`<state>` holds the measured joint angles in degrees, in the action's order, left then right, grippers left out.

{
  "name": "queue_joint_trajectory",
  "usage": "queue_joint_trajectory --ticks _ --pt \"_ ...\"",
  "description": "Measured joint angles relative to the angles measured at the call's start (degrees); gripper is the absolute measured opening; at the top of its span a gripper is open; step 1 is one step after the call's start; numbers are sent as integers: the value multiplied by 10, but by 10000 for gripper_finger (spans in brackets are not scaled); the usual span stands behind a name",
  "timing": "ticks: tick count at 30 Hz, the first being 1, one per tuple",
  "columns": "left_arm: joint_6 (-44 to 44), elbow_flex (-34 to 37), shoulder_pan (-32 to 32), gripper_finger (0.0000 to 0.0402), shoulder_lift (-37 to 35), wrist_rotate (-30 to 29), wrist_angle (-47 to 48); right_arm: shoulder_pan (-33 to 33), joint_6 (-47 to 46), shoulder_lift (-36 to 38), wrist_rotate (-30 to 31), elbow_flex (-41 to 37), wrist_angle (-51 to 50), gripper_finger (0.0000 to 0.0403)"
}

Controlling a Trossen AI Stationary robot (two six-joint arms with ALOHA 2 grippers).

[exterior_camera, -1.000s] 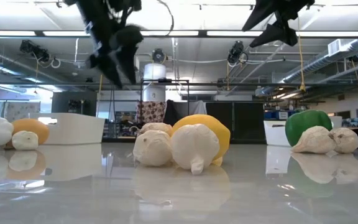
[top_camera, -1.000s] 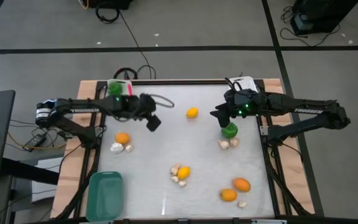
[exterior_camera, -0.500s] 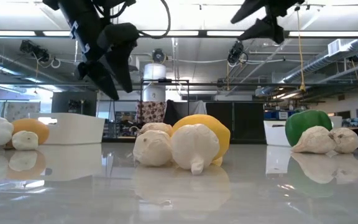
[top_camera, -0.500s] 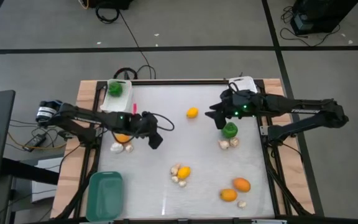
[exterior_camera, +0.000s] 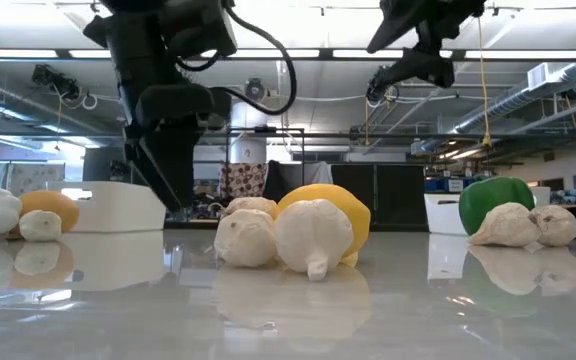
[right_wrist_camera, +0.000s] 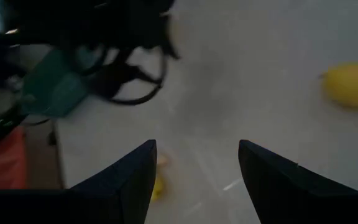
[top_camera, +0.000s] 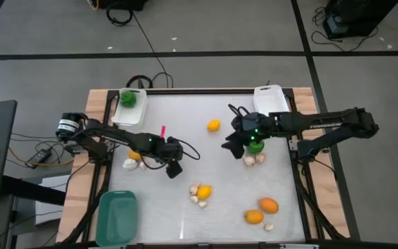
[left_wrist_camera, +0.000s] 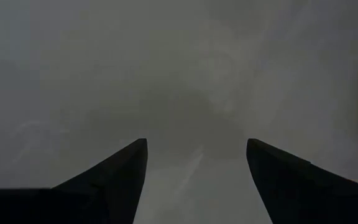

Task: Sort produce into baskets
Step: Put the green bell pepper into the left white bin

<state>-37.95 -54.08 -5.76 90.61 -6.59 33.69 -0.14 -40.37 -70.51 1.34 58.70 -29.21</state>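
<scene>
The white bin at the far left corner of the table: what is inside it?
The white bin holds one green bell pepper. Nothing else shows inside; whatever lies under the pepper is hidden.

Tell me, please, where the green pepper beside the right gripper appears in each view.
High view: green pepper right of centre, under the right gripper.
Low view: the pepper at far right, behind two whitish pieces.
Left wrist view: not in it.
Right wrist view: not in it.
Shared landmark: those whitish pieces.

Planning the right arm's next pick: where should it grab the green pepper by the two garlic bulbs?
Grip the round green toy pepper across its body from straight above, claw fingers clear of the whitish garlic bulbs crowding its near side. The open right claw hangs just beside it.
</scene>
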Motion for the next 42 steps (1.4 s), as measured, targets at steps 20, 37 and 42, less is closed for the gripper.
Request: queue_joint_trajectory --ticks 20,37,42 --pt "87 -31 76 280 15 46 -286 49 -115 91 114 0 -376 245" --pt "102 -93 161 280 12 81 -114 -18 -78 -41 96 0 -421 395" --pt "135 -93 169 280 12 86 -106 -65 -76 -54 68 0 -417 393"
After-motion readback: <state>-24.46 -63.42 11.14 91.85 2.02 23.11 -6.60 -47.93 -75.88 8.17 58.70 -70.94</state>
